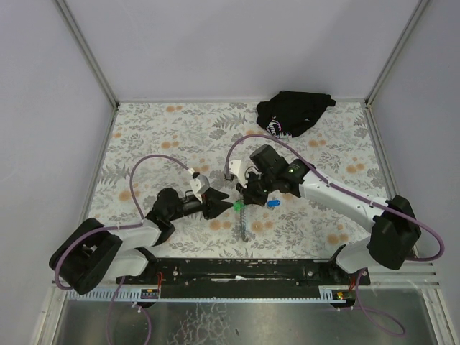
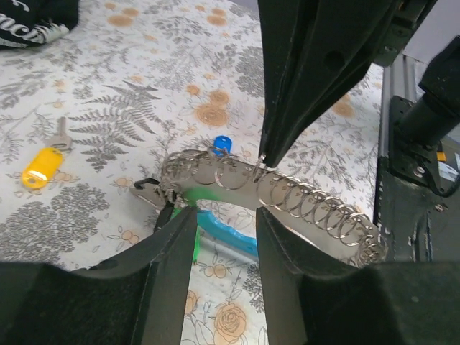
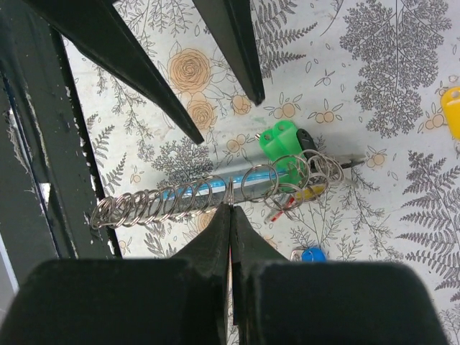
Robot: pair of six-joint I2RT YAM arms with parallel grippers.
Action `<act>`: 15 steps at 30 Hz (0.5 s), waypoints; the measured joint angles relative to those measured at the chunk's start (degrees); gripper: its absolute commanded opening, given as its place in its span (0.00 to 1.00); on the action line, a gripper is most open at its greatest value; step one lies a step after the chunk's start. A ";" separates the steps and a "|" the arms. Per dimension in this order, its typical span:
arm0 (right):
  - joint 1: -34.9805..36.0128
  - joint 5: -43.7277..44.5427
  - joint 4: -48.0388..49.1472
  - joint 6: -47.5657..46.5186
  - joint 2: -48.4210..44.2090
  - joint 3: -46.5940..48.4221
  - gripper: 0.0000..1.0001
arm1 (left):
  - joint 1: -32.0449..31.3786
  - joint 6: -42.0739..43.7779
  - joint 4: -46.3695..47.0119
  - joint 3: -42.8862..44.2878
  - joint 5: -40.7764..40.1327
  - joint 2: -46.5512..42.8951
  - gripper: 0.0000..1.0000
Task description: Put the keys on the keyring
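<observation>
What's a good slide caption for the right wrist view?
Right gripper pinching the keyring coil, green tag alongside, left gripper open above.

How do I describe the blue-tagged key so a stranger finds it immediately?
Above the floral table the right gripper holds a row of metal rings. Beside its end with the green tag lies the blue-tagged key: its small tag is bright blue; the other loose key has a yellow one.

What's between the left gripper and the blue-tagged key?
Between left gripper and blue-tagged key: the keyring, a row of rings pinched by the right gripper. Seen in left wrist view.
</observation>
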 measured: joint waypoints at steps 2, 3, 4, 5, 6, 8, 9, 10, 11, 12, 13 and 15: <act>0.44 0.15 -0.52 -0.63 0.22 0.59 0.00 | 0.02 -0.63 1.88 0.00 1.79 1.86 0.37; 0.57 0.13 -0.59 -0.85 0.22 0.63 0.00 | 0.02 -0.94 2.62 0.02 2.49 2.54 0.37; 0.63 0.09 -0.63 -1.01 0.20 0.63 0.00 | 0.02 -1.33 3.67 0.02 3.30 3.32 0.37; 0.72 0.07 -0.70 -1.25 0.22 0.63 0.00 | 0.00 -1.68 4.74 0.02 4.07 4.07 0.36; 0.74 0.04 -0.72 -1.36 0.22 0.63 0.00 | 0.00 -2.05 5.77 0.04 4.72 4.79 0.35; 0.79 -0.04 -0.72 -1.70 0.22 0.63 0.00 | 0.00 -2.62 7.41 0.11 5.70 5.97 0.31; 0.83 -0.15 -0.74 -1.95 0.22 0.63 0.00 | 0.00 -2.95 8.28 0.17 6.21 6.67 0.31; 0.87 -0.26 -0.74 -2.10 0.22 0.63 0.00 | 0.00 -3.34 9.16 0.28 6.64 7.41 0.30; 0.94 -0.33 -0.74 -2.23 0.22 0.63 0.00 | 0.00 -3.63 9.79 0.46 6.97 8.00 0.30; 1.01 -0.42 -0.74 -2.38 0.22 0.63 0.00 | 0.00 -4.04 10.67 0.74 7.45 8.76 0.30; 1.09 -0.46 -0.74 -2.54 0.22 0.63 0.00 | 0.02 -4.26 11.34 0.96 7.80 9.31 0.30; 1.20 -0.59 -0.72 -2.78 0.26 0.63 0.00 | 0.00 -4.55 12.33 1.31 8.24 9.99 0.30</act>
